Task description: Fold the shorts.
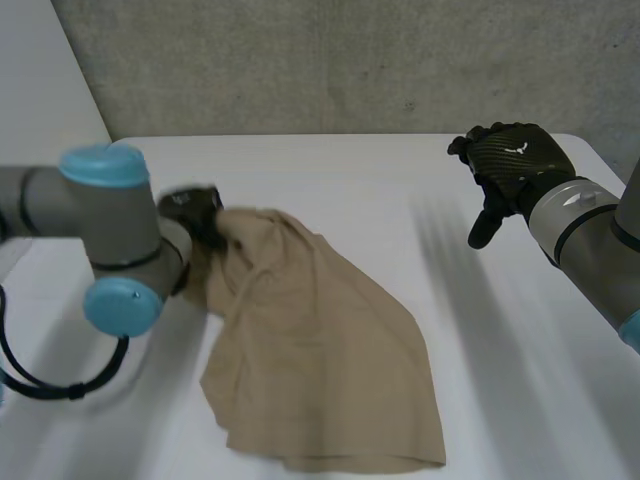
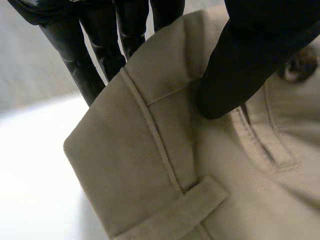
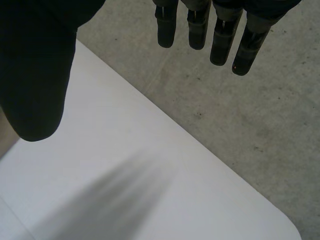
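One pair of tan shorts lies on the white bench, left of its middle and spreading toward the near edge; the upper end is bunched and lifted off the surface, and the rest drapes down from there to lie flat in loose folds. The left hand has that raised end; from where I stand it sits just beyond the grey left arm, half buried in the cloth. In the left wrist view the hold is plain; the thumb presses on the front of the waistband while the fingers run down behind the folded edge, so the cloth is pinched between them; a belt loop shows on the waistband below the thumb. The right hand is up in the air over the far right part of the bench, well apart from the shorts; in the right wrist view its fingers hang straight and slightly spread, the thumb stands off to one side, and nothing is between them. Behind the bench is a rough concrete wall.
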Robot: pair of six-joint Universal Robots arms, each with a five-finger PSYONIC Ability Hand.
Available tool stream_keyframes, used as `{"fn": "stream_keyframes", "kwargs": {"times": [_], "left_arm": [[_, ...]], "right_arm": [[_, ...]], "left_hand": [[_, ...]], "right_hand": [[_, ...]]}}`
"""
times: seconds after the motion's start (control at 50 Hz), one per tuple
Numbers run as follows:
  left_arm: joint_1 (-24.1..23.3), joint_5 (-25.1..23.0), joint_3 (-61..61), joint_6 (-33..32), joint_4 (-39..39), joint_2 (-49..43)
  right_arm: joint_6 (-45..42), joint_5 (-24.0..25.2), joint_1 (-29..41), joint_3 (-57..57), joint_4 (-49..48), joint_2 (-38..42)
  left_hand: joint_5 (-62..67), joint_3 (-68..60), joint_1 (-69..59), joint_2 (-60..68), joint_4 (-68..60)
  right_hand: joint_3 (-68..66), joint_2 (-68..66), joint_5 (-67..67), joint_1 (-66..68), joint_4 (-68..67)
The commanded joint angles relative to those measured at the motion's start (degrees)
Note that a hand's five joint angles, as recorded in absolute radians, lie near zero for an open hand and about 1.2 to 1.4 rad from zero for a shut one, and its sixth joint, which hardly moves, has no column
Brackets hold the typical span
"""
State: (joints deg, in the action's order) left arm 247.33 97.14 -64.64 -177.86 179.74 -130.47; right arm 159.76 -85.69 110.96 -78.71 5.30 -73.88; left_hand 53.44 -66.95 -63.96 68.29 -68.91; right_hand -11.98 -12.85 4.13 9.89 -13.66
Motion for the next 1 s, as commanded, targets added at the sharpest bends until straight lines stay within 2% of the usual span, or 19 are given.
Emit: {"fn": "stream_keyframes", "kwargs": {"times": [0.02,0.1,0.18,0.2,0.28,0.38,0.4,0.42,0.5,0.58,0.64,0.82,0.9,1.0], "left_arm": [[0.3,2.5,1.3,-0.5,7.0,16.2],[-0.9,2.3,3.7,-3.5,12.1,19.6],[-7.0,1.4,6.3,-7.6,14.4,19.2],[-10.5,0.2,6.5,-8.6,14.4,18.0],[-18.1,-4.2,5.6,-9.1,14.2,12.2],[-22.4,-7.6,1.4,-9.2,13.7,5.9],[-22.9,-7.9,0.7,-9.2,13.6,5.0],[-24.2,-8.5,-0.4,-9.3,13.2,3.4],[-27.0,-8.6,-1.5,-9.6,11.2,1.3],[-27.3,-8.6,-1.4,-9.6,8.4,2.4],[-27.2,-8.5,-1.4,-9.6,6.9,4.7],[-22.8,-7.8,-7.4,-8.8,4.0,17.9],[-20.2,-7.8,-12.9,-8.7,4.3,24.2],[-16.1,-6.0,-18.1,-8.8,4.0,28.2]], "right_arm": [[-0.1,0.0,0.3,0.3,0.0,-0.4],[-0.1,0.0,0.3,0.3,0.0,-0.5],[-0.1,-0.2,0.3,0.4,0.0,-1.2],[-0.1,-0.2,0.3,0.5,0.0,-1.4],[-0.1,-0.2,-0.4,0.7,-0.1,-2.7],[-0.1,-0.2,-0.7,1.0,-0.7,-5.1],[0.0,-0.2,-0.7,0.9,-0.9,-5.5],[-0.1,-0.2,-0.7,0.9,-1.2,-5.7],[-0.1,-0.3,-1.1,1.1,-2.2,-6.1],[-0.8,-0.2,-3.0,1.2,-2.5,-6.1],[-1.3,0.2,-4.3,1.2,-2.5,-6.0],[-1.6,0.8,-3.9,1.3,-2.2,-5.0],[-1.8,2.7,-3.9,1.2,-1.8,-3.4],[-3.9,8.6,-3.6,-0.1,-0.6,-1.6]], "left_hand": [[16.6,-13.0,-16.0,11.7,-11.1],[16.6,-13.0,-16.0,11.7,-11.1],[16.6,-13.0,-16.0,11.7,-11.1],[16.6,-13.0,-16.0,11.7,-11.1],[16.6,-13.0,-16.0,11.7,-11.1],[14.4,-10.9,-13.9,9.6,-8.9],[7.4,-3.9,-6.9,2.6,-1.9],[-9.2,12.7,9.7,-14.0,14.6],[-43.0,46.6,43.6,-47.9,48.5],[-49.7,53.2,50.2,-54.5,55.2],[-49.9,53.4,50.4,-54.7,55.3],[-52.0,55.6,52.6,-56.9,57.5],[-52.0,55.6,52.6,-56.9,57.5],[-51.5,55.1,52.1,-56.4,57.0]], "right_hand": [[2.0,2.8,-4.1,0.1,3.7],[2.0,2.8,-4.1,0.1,3.7],[2.0,2.8,-4.1,0.1,3.7],[2.0,2.8,-4.1,0.1,3.7],[2.0,2.8,-4.1,0.1,3.7],[2.0,2.8,-4.1,0.1,3.7],[2.0,2.8,-4.1,0.1,3.7],[2.0,2.8,-4.1,0.1,3.7],[2.0,2.8,-4.1,0.1,3.7],[2.0,2.8,-4.1,0.1,3.7],[2.0,2.8,-4.1,0.1,3.7],[2.0,2.8,-4.1,0.1,3.7],[2.0,2.8,-4.1,0.1,3.7],[2.0,2.8,-4.1,0.1,3.7]]}}
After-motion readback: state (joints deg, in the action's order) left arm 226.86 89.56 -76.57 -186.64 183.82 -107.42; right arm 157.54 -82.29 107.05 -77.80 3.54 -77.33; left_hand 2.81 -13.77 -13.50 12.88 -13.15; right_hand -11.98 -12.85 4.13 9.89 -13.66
